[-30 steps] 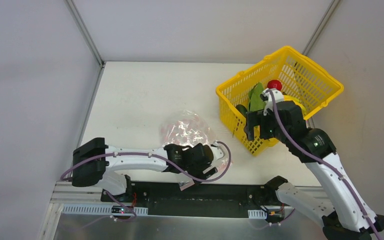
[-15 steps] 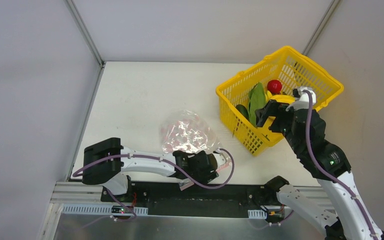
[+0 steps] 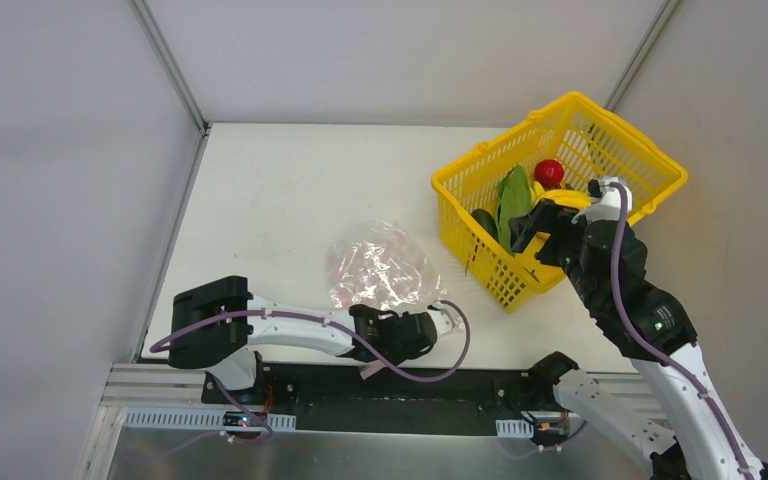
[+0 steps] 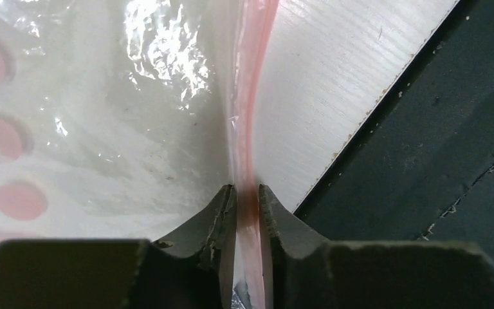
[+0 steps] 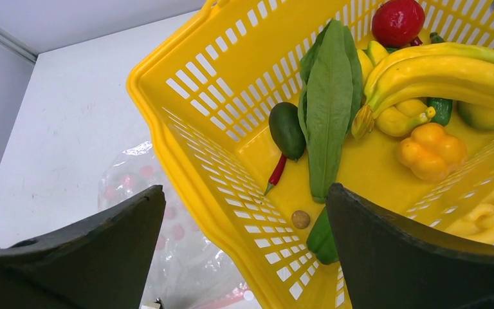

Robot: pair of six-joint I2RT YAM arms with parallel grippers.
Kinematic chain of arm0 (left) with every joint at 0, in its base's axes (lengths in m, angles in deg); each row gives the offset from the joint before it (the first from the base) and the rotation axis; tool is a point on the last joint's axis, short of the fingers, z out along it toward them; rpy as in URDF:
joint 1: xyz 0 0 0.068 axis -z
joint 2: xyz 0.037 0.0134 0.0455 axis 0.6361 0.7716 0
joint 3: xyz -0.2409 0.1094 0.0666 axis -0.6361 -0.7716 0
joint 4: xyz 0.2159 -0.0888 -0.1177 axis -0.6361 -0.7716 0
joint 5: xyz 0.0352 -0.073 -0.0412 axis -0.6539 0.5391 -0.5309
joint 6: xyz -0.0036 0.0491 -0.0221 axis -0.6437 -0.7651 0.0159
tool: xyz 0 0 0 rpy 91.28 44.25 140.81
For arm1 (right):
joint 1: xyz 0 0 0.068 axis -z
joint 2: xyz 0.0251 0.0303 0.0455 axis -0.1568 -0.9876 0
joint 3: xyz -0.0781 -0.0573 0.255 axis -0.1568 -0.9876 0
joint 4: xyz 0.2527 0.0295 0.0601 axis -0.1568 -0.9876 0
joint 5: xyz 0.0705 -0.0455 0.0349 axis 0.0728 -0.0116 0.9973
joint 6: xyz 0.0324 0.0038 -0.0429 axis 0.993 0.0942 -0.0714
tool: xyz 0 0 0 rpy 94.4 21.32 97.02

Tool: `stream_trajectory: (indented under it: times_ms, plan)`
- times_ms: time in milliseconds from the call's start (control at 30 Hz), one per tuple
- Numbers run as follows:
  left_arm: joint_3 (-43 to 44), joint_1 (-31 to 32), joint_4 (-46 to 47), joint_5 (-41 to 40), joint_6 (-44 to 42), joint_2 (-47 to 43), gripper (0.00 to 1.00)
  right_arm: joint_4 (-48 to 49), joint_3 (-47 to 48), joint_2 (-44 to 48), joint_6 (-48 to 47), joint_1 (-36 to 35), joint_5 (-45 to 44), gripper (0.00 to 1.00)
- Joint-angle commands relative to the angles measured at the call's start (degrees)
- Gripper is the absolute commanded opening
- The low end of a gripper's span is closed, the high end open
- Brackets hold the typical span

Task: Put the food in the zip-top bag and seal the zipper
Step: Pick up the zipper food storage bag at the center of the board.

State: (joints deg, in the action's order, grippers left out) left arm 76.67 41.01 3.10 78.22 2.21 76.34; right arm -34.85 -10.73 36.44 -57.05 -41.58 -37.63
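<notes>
The clear zip-top bag point(image 3: 380, 265) with red marks lies crumpled on the table near the front edge. My left gripper point(image 3: 430, 325) is shut on the bag's red-pink zipper point(image 4: 247, 96), and the strip runs up from between the fingertips point(image 4: 222, 206). The food lies in the yellow basket point(image 5: 167, 45): a banana bunch point(image 5: 437, 64), a red tomato point(image 5: 397, 20), a long green leaf point(image 5: 329, 103), an orange pepper point(image 5: 431, 150) and a red chilli point(image 5: 275, 172). My right gripper point(image 3: 525, 225) hangs open and empty above the basket's near wall point(image 5: 244, 193).
The yellow basket point(image 3: 500, 140) stands at the back right of the white table point(image 3: 280, 190). The table's front edge and a dark rail point(image 4: 424, 148) run just beside the left gripper. Grey walls enclose the table on three sides.
The left gripper has shut on the zipper strip and drawn slightly toward the front edge. The right arm has lifted its gripper higher over the basket and still moves slowly.
</notes>
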Motion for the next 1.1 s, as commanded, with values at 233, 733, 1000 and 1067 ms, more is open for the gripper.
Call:
stream_trajectory:
  times_ms: [233, 733, 1000, 1067]
  plan:
    - [-0.9, -0.3, -2.7, -1.1, -0.8, -7.1, 0.00, 2.7, -0.7, -0.9, 2.9, 0.0, 2.5, 0.99]
    - [-12.3, -15.3, 1.8, -2.5, 8.0, -39.0, 0.00, 17.3, -1.3, -6.2, 13.7, -0.1, 49.8, 0.91]
    - [-15.2, -17.7, 2.7, -2.1, 12.8, -49.3, 0.00, 16.7, 0.3, -17.2, 15.6, -11.6, 48.2, 0.78]
    - [-15.8, -17.7, 3.9, -0.8, 13.2, -50.2, 0.00, 16.6, 0.5, -19.5, 16.4, -15.1, 42.1, 0.74]
